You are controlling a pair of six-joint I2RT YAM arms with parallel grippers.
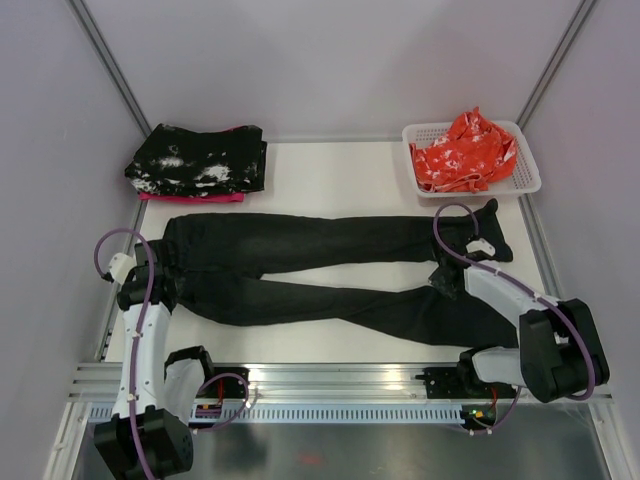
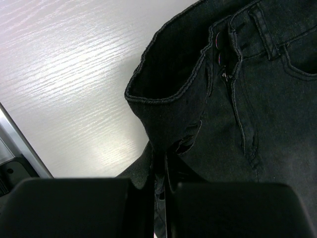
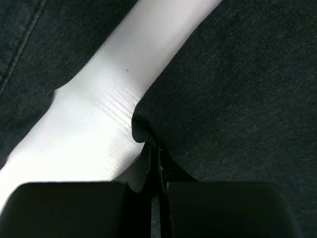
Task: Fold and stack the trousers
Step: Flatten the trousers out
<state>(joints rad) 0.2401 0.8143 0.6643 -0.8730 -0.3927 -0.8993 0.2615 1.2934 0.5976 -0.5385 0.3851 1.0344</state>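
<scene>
Left claw (image 1: 163, 268), closed, pinches the waistband of the trousers (image 1: 300, 240), which lie spread flat across the counter (image 1: 330, 170). Right claw (image 1: 447, 281), closed, nips the near leg's inner edge. Step: apparently the first fold. Next: probably open the right claw while the left holds still.

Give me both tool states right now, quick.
Left tool: closed, pinching the trousers near the waist.
Right tool: closed, pinching the edge of a trousers leg.
</scene>
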